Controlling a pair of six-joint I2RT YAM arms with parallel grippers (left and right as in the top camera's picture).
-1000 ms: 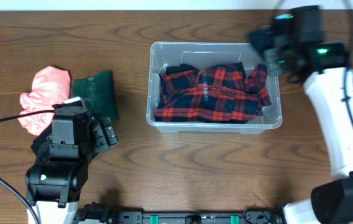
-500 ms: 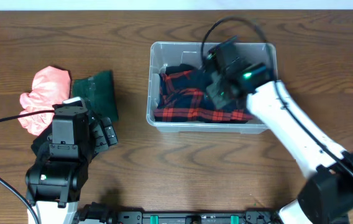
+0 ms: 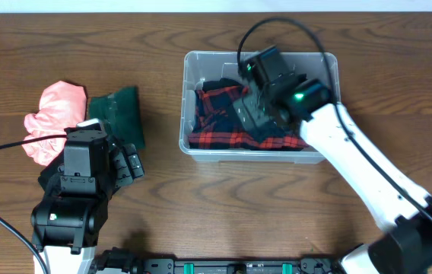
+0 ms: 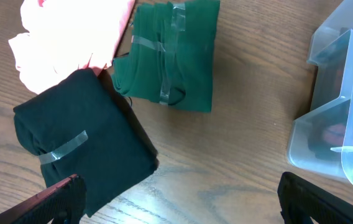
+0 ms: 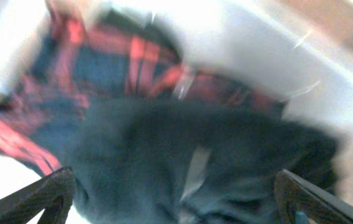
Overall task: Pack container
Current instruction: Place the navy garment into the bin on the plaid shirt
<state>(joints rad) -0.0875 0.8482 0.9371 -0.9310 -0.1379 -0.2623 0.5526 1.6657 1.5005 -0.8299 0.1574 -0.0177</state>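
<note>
— Where's the container (image 3: 201, 67)?
— Near the tabletop's (image 3: 223, 198) far edge, plaid shirt (image 3: 214, 116) inside.
— And the pincers?
— Left pincer (image 4: 179, 194) released near the left edge; right pincer (image 5: 173, 194) released over the shirt.

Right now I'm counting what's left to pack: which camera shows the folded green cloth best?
Left wrist: the green cloth fills the upper frame, sharp, with its tape strips visible. Overhead shows it small, next to the pink cloth. Right wrist misses it.

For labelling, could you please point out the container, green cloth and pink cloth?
container (image 3: 189, 106): overhead view, left wall
green cloth (image 4: 192, 56): left wrist view, middle
pink cloth (image 3: 52, 114): overhead view, middle
</note>
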